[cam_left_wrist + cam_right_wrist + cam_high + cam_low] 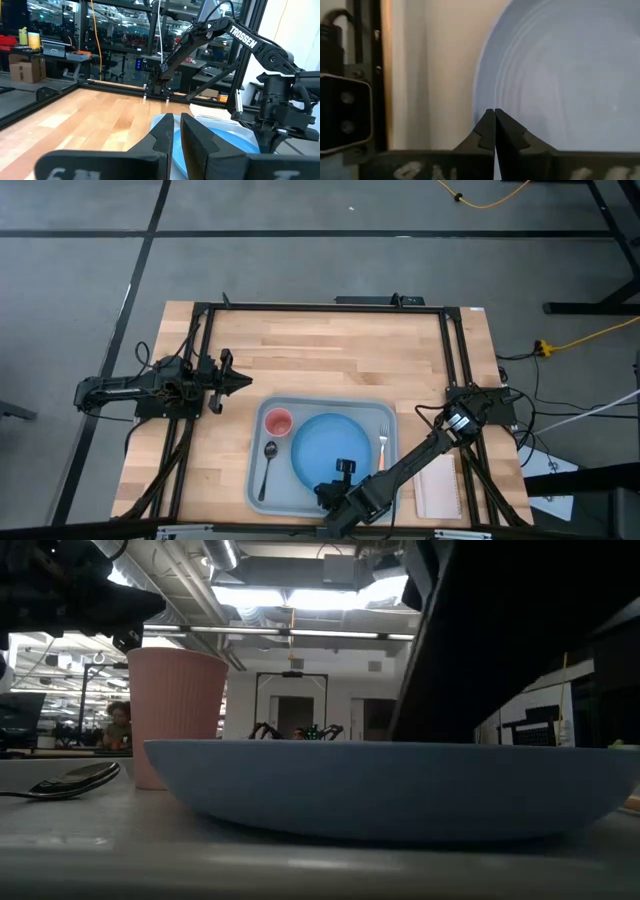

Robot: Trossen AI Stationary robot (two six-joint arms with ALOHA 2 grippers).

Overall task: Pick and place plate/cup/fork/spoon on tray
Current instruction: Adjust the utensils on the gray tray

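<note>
The pale blue-grey tray (255,485) lies at the table's near middle. On it rest the blue plate (330,445), the pink-red cup (278,421) upright at its far left, the dark spoon (268,465) left of the plate, and the orange-handled fork (383,445) right of it. The low view shows the cup (175,715), the spoon (70,780) and the plate (400,790) resting on the tray. My right gripper (345,470) is shut over the plate's near rim (485,100). My left gripper (245,380) is shut and empty, above the wood beyond the tray's far left corner. My right gripper's shut fingertips (487,122) point down at the plate's rim. I cannot tell whether they touch it. Nothing shows between them.
A small white pad (437,485) lies right of the tray under my right arm. A black frame (320,307) runs round the table's working area. Bare wood (330,350) lies beyond the tray toward the far edge.
</note>
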